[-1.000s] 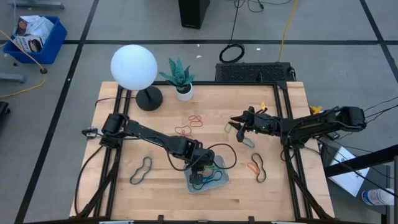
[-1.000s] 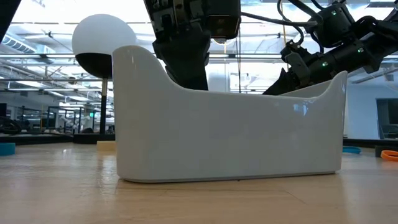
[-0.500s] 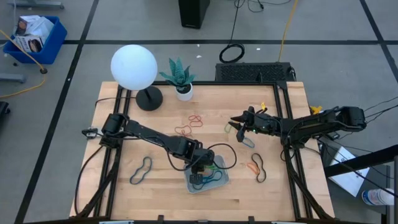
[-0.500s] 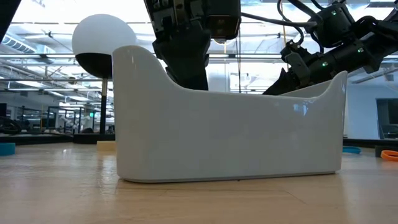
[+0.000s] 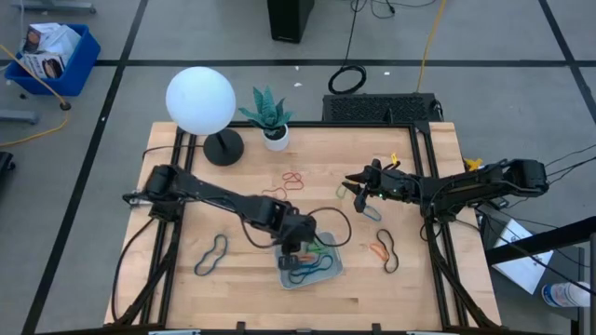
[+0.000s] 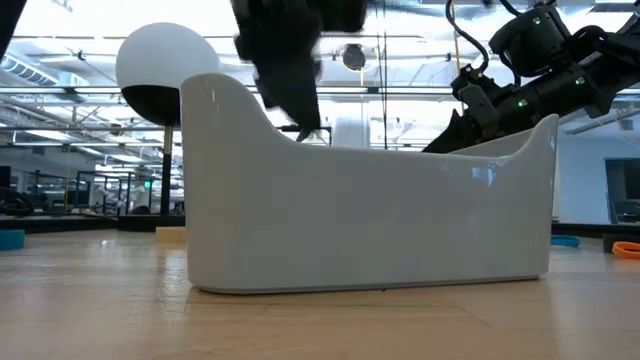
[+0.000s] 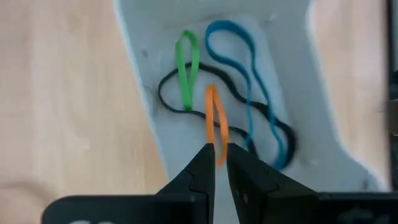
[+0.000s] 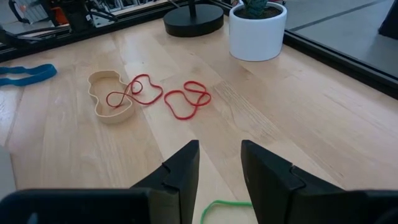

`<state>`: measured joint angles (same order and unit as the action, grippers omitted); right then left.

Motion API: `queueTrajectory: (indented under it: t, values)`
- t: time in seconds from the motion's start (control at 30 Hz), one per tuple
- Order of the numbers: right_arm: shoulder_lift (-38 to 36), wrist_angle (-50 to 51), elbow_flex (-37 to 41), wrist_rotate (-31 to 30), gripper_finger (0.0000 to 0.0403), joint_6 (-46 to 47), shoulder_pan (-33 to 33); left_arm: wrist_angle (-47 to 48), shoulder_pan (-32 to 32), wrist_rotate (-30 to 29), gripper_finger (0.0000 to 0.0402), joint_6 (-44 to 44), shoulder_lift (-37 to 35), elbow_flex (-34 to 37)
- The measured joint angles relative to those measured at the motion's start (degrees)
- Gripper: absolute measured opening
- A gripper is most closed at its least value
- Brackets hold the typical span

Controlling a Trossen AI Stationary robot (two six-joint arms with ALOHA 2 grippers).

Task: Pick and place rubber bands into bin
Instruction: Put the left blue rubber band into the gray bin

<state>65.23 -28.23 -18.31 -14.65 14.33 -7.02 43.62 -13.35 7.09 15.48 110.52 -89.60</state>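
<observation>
The pale bin [image 5: 328,271] stands near the table's front middle; it fills the low view [image 6: 370,215]. In it lie a green band [image 7: 186,68], a blue band [image 7: 249,81], a black band [image 7: 171,99] and an orange band. My left gripper [image 5: 296,247] is over the bin, slightly open above the orange band [image 7: 214,118]. My right gripper [image 5: 352,184] is open over the table's right half, just above a green band [image 8: 227,211] that lies flat. My left gripper holds nothing between its two fingertips, which come from above and point down. The orange band lies free of the fingers, among the bands on the bin's floor.
Loose bands lie on the table: a tan one [image 8: 111,99], red ones [image 8: 189,98], a dark one at the front left [image 5: 212,256], orange and black ones at the right [image 5: 384,249]. A globe lamp [image 5: 200,100] and a potted plant [image 5: 270,116] stand at the back.
My left gripper has risen from behind the bin's wall to about its rim and shifted a little toward the table's left, and has opened slightly.
</observation>
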Motion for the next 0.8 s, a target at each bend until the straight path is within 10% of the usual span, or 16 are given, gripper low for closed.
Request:
queueTrajectory:
  t: [0.8]
  values:
    - [0.02, 0.27, 0.02, -0.05, 0.0114, 0.02, 0.01, 15.94, -0.16, -12.09, 0.0047, 1.24, -29.04, -0.08]
